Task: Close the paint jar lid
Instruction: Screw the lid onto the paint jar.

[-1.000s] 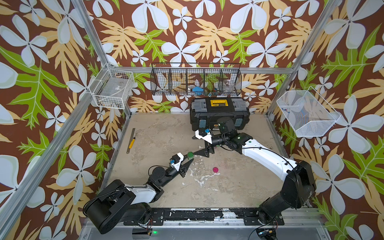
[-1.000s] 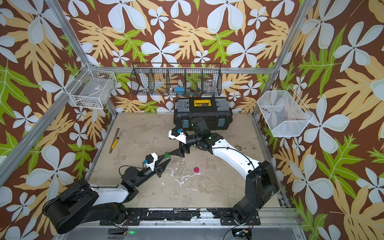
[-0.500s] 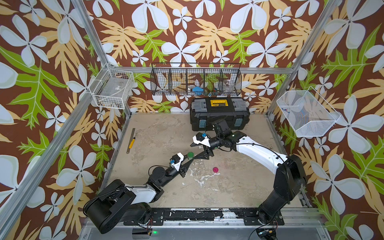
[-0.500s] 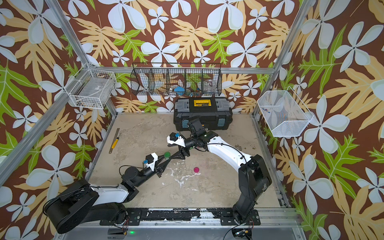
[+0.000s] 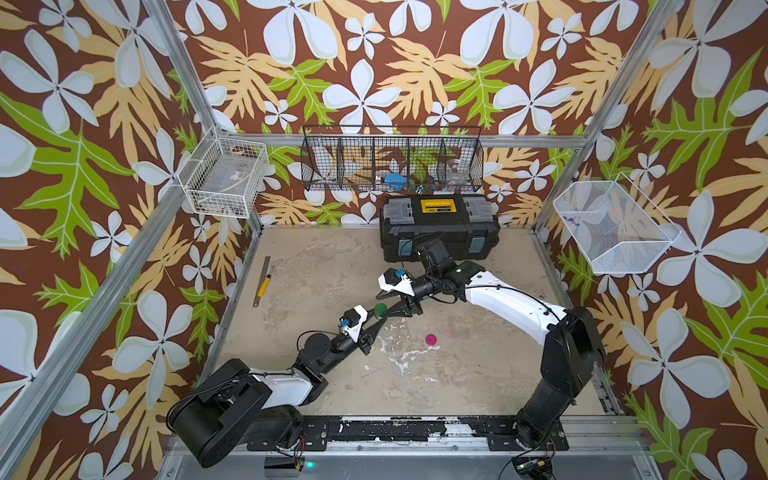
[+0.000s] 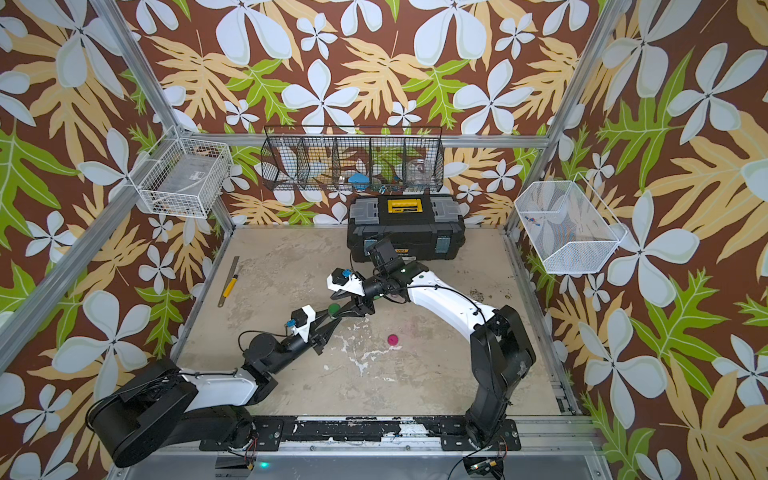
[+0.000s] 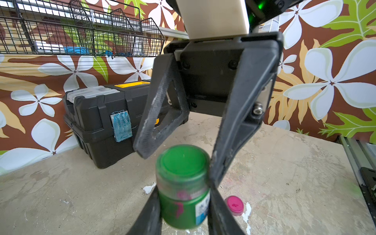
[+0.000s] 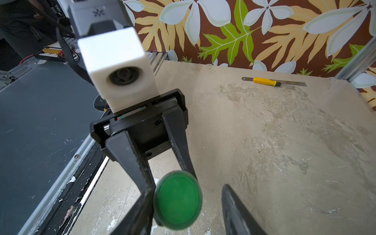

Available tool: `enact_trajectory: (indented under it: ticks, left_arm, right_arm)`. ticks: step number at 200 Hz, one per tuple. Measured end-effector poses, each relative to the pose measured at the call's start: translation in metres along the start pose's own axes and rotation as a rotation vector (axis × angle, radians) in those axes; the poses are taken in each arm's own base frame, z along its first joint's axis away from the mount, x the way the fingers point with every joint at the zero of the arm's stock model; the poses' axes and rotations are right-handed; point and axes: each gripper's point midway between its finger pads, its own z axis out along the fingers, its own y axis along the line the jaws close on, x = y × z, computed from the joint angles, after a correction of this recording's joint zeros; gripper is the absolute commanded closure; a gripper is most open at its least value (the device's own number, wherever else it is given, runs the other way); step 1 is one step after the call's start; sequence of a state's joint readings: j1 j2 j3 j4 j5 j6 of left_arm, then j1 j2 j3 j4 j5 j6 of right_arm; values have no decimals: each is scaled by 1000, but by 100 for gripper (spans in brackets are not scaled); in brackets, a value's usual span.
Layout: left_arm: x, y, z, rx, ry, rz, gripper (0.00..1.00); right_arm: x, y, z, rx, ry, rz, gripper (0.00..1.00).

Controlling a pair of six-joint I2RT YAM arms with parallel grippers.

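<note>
L fingers point(image 7: 150, 217) clamp green jar point(image 7: 181, 211); R fingers point(image 8: 232, 207) part-open round its lid point(image 8: 178, 200), one touching, other apart. Risk: lopsided squeeze may tilt lid, w/ cross-threading or jar slipping.

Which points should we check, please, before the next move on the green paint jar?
1. Left claw clamped on green jar: ok.
2. Green lid seated on the jar: ok.
3. Right claw straddling the lid: ok.
4. Both its fingers touching the lid: not ok; one finger stands apart.
5. Lid screwed tight: cannot tell.
6. Pink cap lying clear of both claws: ok.
</note>
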State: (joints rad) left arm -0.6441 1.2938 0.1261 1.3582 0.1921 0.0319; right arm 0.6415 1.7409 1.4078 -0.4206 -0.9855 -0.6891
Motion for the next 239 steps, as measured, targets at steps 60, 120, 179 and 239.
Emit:
enact_trajectory:
  ticks: [60, 120, 179, 239]
  left_arm:
    - [1, 0, 0, 1, 3, 0, 88]
    - [-4, -2, 0, 12, -15, 3, 88]
    - [-8, -1, 0, 8, -29, 6, 88]
    - [-1, -1, 1, 7, -7, 1, 88]
  right_arm:
    - [0, 8, -1, 44, 30, 9, 78]
    - [-6, 13, -4, 263, 13, 123, 82]
    - [-8, 10, -7, 549, 2, 298, 91]
    - [-4, 12, 0, 867, 27, 418, 87]
